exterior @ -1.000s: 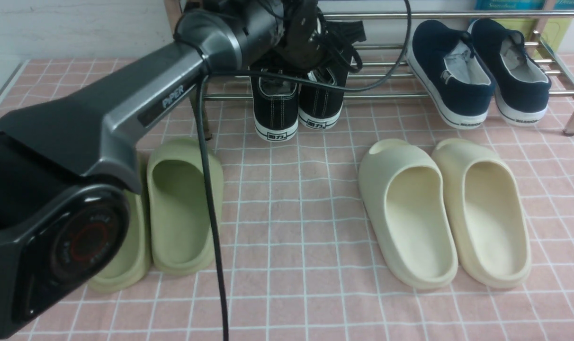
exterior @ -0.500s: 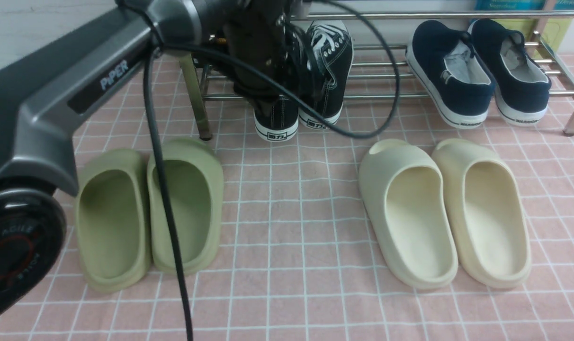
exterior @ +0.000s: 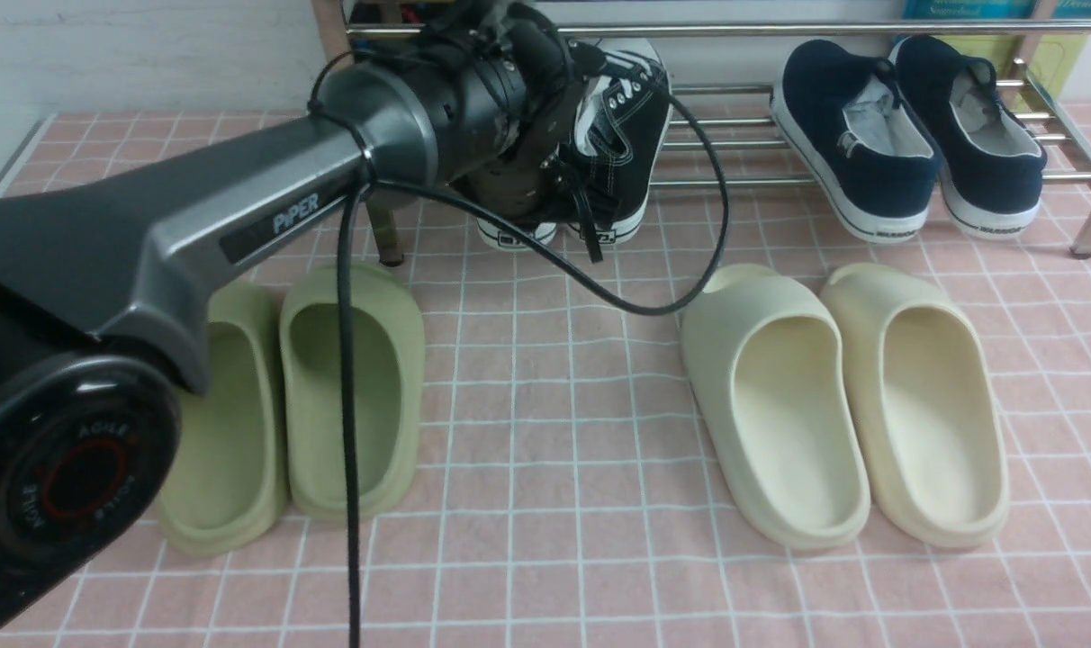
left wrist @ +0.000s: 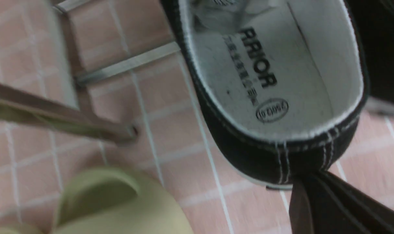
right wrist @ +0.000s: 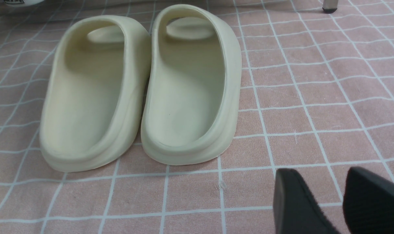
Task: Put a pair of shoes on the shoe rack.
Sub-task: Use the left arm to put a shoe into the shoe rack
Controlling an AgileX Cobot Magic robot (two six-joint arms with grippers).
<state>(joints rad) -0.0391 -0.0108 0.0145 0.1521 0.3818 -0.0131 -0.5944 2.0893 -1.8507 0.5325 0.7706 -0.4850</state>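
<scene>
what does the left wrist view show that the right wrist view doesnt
Only the left wrist view: the inside of a black sneaker with its printed insole and stitched heel, the edge of a green slide, and the left gripper, shut by that heel.
Only the right wrist view: the cream slides side by side and the right gripper, open.
Both: the pink checked cloth and some of the shoe rack, a tube and leg in the left wrist view, seemingly just a leg's foot in the right.

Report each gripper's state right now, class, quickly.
Left gripper: shut, beside the black sneaker heel, nothing visibly held.
Right gripper: open, empty.
</scene>
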